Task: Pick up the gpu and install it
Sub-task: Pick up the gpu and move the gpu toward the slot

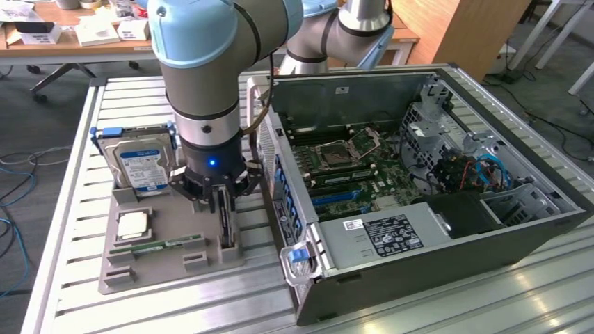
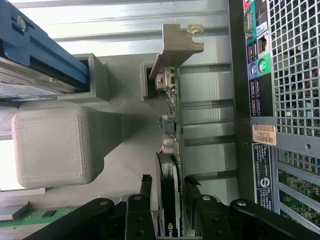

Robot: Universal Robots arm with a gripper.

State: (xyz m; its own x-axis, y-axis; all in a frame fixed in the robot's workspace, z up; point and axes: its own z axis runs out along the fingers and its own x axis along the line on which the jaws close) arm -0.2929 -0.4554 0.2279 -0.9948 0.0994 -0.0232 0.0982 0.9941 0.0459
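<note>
One gripper [image 1: 217, 200], centre-left in the exterior view, has its jaws closed on the gpu [image 1: 225, 224]. I see the card standing on edge in a slot of the grey holder [image 1: 153, 271] on the tabletop [image 1: 65, 229]. Just right of it lies the open computer case [image 1: 446, 268].

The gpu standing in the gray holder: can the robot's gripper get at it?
Most likely yes. The gripper hangs right over the gpu, its fingers closed on the card's upper edge. Nothing sits between them, and the hard drive stands off to one side.
</note>
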